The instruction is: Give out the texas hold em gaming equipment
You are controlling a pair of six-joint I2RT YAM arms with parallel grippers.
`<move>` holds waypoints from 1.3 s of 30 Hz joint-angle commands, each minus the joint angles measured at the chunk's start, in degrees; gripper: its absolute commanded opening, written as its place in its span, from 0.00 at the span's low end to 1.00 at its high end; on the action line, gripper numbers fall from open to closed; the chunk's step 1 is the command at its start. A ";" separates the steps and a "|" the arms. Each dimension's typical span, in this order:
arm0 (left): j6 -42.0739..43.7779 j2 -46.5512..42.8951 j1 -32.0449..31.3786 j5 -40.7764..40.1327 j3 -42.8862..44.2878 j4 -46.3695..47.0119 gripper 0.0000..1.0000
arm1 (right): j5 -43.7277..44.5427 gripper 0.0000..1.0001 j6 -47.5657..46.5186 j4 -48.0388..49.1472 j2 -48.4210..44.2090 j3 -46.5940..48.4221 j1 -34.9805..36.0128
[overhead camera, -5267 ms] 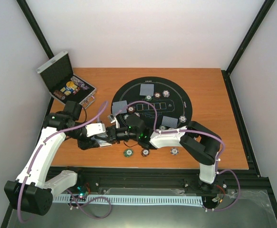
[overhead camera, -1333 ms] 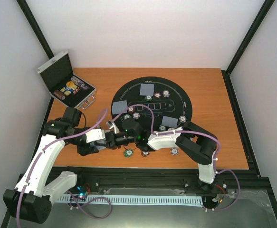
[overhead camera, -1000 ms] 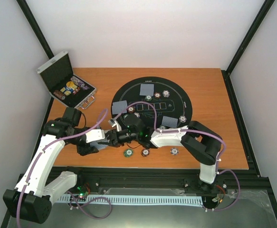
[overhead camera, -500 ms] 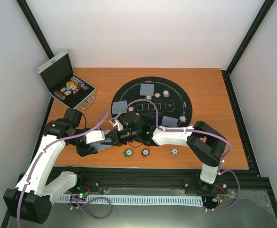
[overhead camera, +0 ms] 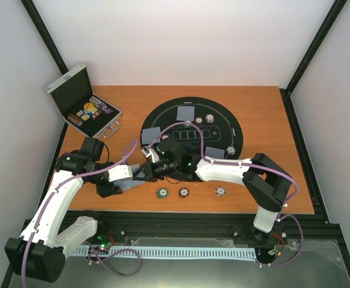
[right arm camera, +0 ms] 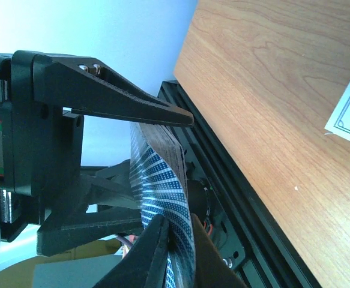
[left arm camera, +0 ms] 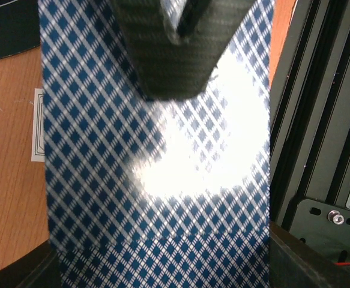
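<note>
My left gripper point(overhead camera: 125, 179) is shut on a deck of blue-and-white checked playing cards point(left arm camera: 102, 180), held just off the table's near edge. In the left wrist view the deck fills the frame between that gripper's point(left arm camera: 156, 267) dark fingers. My right gripper point(overhead camera: 146, 170) meets the deck from the right. The right wrist view shows this gripper point(right arm camera: 175, 235) shut on the edge of the top card point(right arm camera: 162, 180), which bows away from the deck. Three cards point(overhead camera: 185, 112) point(overhead camera: 152, 135) point(overhead camera: 214, 153) lie face down on the round black mat point(overhead camera: 229, 123). A green chip point(overhead camera: 161, 192), a brown-red chip point(overhead camera: 184, 192) and a purple-white chip point(overhead camera: 220, 191) sit on the wood near the front.
An open silver case point(overhead camera: 84, 111) with more chips stands at the back left. More chips point(overhead camera: 209, 118) rest on the mat. The black frame rail point(right arm camera: 247, 198) runs along the table's near edge, right beside both grippers.
My right gripper's jaws have shut on the top card's edge, and that arm has moved slightly to the right. The left arm has barely moved with the deck.
</note>
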 commanded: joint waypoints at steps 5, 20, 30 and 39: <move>1.45 -0.43 -0.07 0.33 0.15 1.08 0.01 | 1.50 0.06 -3.00 -6.69 -4.83 -1.81 -4.04; 1.41 0.22 -0.06 -0.59 0.73 0.65 0.01 | 0.81 0.03 -15.00 -22.39 -15.29 -14.63 -30.58; 1.41 0.30 -0.06 -0.41 0.53 0.86 0.01 | 8.04 0.03 -23.80 -32.43 -14.68 -13.97 -46.11; 1.45 0.05 -0.06 -0.58 0.07 0.92 0.01 | 10.23 0.03 -23.05 -30.65 -12.43 -14.00 -50.50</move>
